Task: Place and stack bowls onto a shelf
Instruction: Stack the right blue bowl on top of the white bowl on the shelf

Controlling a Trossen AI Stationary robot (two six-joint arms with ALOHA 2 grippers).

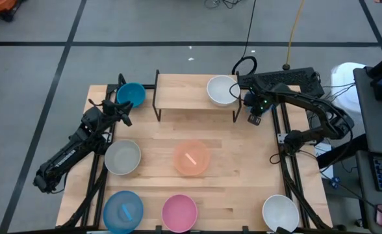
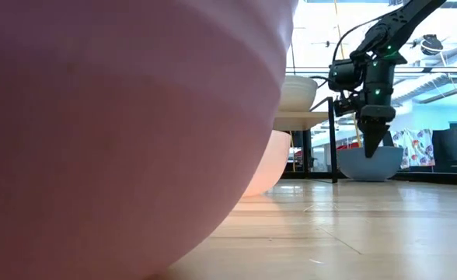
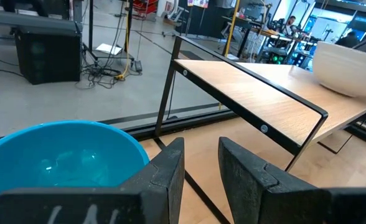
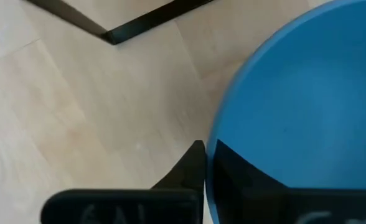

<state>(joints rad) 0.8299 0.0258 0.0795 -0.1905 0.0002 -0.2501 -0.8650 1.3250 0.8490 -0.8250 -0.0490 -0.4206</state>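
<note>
A white bowl (image 1: 221,90) sits on the shelf's (image 1: 184,92) right end, at the bench's far edge. Just beside that end, the right gripper (image 1: 255,119) pinches a blue bowl's (image 4: 307,112) rim. At the far-left corner, the left gripper (image 1: 121,112) hovers beside a teal bowl's (image 1: 131,95) rim.

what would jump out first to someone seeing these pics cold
The pink bowl swamps the low view, pressed close to that camera at the table's near edge. Next come the two arms flanking the shelf, which carries one white bowl at its right end. The left gripper hovers beside a teal bowl at the shelf's left, and the right gripper pinches a blue bowl's rim.
</note>
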